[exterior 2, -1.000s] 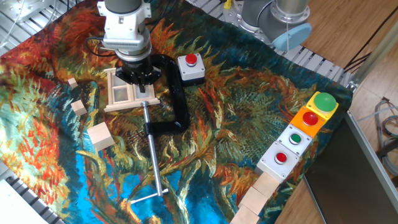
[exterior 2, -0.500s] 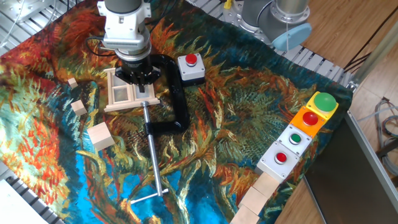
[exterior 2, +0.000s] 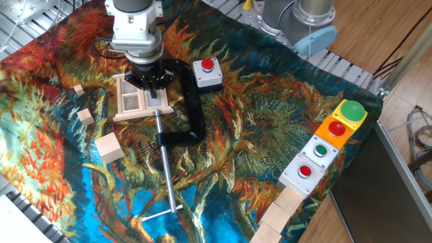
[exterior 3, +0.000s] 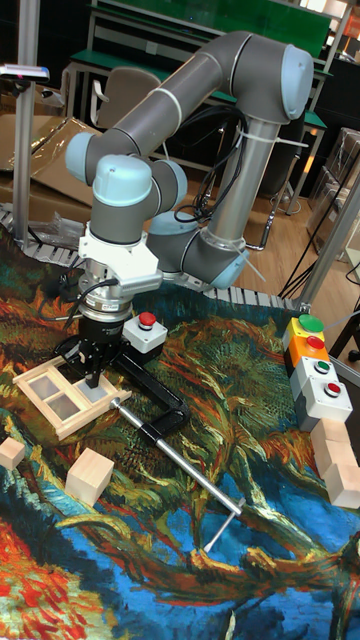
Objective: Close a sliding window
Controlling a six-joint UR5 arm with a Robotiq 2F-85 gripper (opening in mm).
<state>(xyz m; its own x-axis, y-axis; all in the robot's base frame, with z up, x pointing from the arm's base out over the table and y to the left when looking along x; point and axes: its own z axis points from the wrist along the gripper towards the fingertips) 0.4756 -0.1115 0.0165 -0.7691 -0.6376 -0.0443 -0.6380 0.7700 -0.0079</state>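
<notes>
The sliding window [exterior 2: 131,101] is a small pale wooden frame with several panes, lying flat on the patterned cloth at the upper left. In the tall fixed view the sliding window [exterior 3: 60,392] sits just left of the arm's wrist. My gripper [exterior 2: 152,93] points straight down over a right-hand pane, its dark fingers drawn close together with their tips at or just above the wood. From the tall view the gripper [exterior 3: 94,380] comes down on the frame's right end with nothing held. The pane beneath the fingers is partly hidden.
A black C-clamp [exterior 2: 192,111] with a long steel screw lies right beside the window. A grey box with a red button [exterior 2: 207,73] stands behind it. Wooden cubes [exterior 2: 109,148] lie to the front left. A row of button boxes [exterior 2: 331,138] lines the right edge.
The gripper has crept slightly to the left over the window. The frame itself has not visibly shifted.
</notes>
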